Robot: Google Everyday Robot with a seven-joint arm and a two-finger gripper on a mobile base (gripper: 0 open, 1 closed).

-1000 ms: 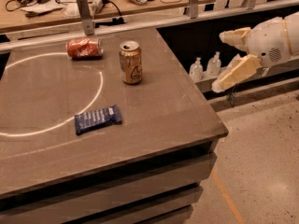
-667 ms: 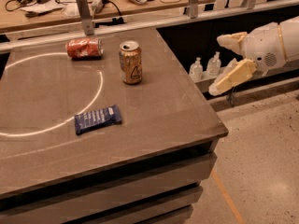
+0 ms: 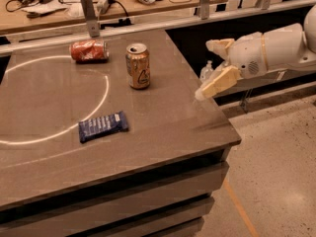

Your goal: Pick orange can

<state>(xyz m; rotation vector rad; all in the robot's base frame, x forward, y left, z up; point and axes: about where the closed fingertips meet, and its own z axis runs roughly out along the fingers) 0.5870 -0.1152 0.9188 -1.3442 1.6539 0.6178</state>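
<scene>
At centre right the gripper (image 3: 204, 69) hovers beside the table (image 3: 168, 125) edge, fingers apart, presumably to straddle the upright orange can (image 3: 138, 66) at upper centre.

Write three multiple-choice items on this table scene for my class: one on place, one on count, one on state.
1. Relative to the orange can, the open gripper is: A around it; B to its right, apart; C behind it.
2. Cans on the table: A one; B two; C three.
3. The orange can is: A upright; B lying down; C crushed.
Answers: B, bare table shows between them; B, the orange can plus a crushed red can; A, its silver top faces up.
</scene>
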